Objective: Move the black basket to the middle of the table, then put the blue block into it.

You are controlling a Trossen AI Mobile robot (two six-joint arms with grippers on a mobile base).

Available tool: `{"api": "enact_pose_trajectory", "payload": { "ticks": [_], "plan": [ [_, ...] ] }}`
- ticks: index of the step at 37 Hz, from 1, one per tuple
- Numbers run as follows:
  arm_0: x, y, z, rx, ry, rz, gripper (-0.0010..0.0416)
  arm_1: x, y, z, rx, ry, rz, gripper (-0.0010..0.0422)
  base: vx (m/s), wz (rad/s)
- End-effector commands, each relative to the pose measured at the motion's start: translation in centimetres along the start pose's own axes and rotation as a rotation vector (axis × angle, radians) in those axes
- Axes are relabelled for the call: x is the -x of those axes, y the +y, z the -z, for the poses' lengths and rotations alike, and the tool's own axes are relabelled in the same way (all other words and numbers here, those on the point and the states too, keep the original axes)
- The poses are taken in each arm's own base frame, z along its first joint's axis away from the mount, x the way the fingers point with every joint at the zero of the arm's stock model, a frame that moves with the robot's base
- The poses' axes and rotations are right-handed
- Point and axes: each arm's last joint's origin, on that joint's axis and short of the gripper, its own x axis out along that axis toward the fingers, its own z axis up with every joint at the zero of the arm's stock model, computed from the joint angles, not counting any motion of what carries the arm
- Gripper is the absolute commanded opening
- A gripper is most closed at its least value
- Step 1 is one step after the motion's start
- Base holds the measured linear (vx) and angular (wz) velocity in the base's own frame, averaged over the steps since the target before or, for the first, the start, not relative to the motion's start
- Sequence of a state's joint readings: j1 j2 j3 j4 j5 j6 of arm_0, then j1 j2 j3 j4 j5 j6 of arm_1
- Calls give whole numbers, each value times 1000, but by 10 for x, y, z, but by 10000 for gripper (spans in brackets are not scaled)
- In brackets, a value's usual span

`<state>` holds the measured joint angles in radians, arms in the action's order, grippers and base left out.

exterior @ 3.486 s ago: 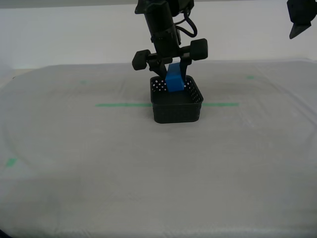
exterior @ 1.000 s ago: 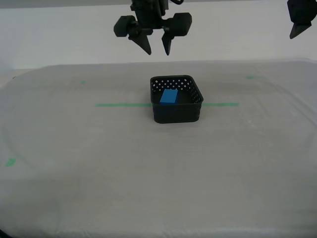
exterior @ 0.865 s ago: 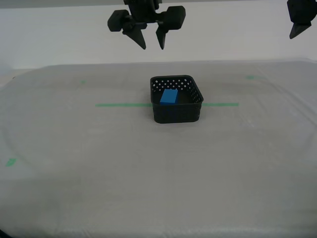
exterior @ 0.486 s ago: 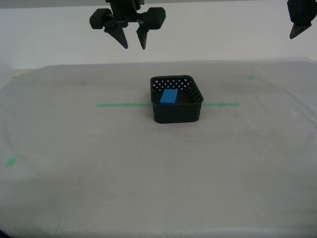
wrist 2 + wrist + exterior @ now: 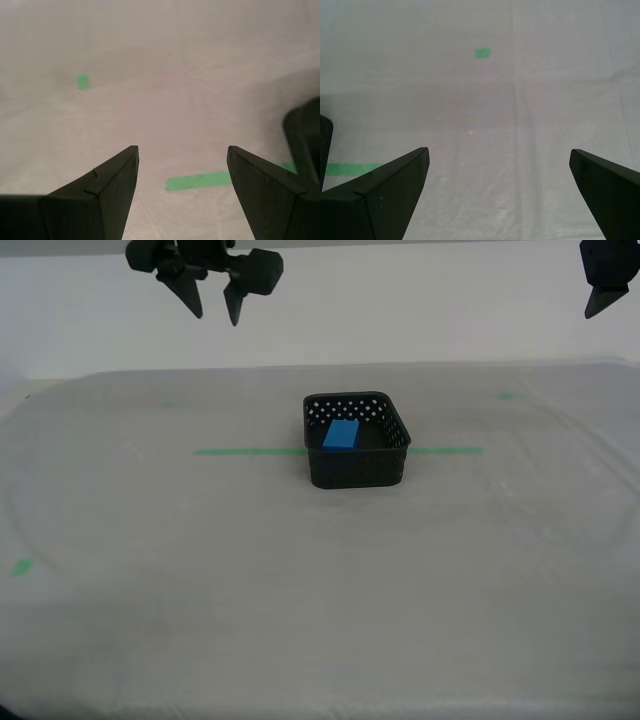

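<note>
The black basket [image 5: 357,468] stands at the middle of the table [image 5: 300,580], on the green tape line [image 5: 250,451]. The blue block [image 5: 342,434] lies flat inside it. My second gripper [image 5: 214,312] hangs high over the table's far side, toward the exterior view's left of the basket, open and empty. In the second wrist view [image 5: 182,148] its jaws stand apart, with the basket's edge [image 5: 305,135] beside them. My first gripper [image 5: 603,280] is high at the exterior view's upper right, partly cut off. The first wrist view [image 5: 498,150] shows it wide open and empty.
Small green tape marks lie at the back right [image 5: 505,395], back left [image 5: 165,405] and front left [image 5: 22,566] of the table. A white wall stands behind the table. The sheeting around the basket is bare.
My second gripper let go of the blue block in the basket, rose, and has moved to the exterior view's left. The block lies still in the basket. My first gripper has not moved.
</note>
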<state>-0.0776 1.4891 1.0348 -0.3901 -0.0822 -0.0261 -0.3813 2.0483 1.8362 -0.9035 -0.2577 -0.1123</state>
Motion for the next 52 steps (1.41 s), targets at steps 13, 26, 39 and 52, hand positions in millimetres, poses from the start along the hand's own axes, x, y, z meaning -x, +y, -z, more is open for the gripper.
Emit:
{"api": "enact_pose_trajectory", "payload": {
  "ticks": [13, 26, 39, 52],
  "plan": [
    [0, 0, 0, 1, -1, -2, 394, 15, 34, -3, 29, -29, -50, 238, 0, 0],
    [0, 0, 0, 1, -1, -2, 394, 23, 75, -3, 115, -45, -30, 238, 0, 0],
    [0, 0, 0, 1, -1, -2, 394, 24, 86, -2, 105, -41, -23, 238, 0, 0],
    [0, 0, 0, 1, -1, -2, 394, 21, 99, -1, 98, -45, 57, 238, 0, 0]
  ]
}}
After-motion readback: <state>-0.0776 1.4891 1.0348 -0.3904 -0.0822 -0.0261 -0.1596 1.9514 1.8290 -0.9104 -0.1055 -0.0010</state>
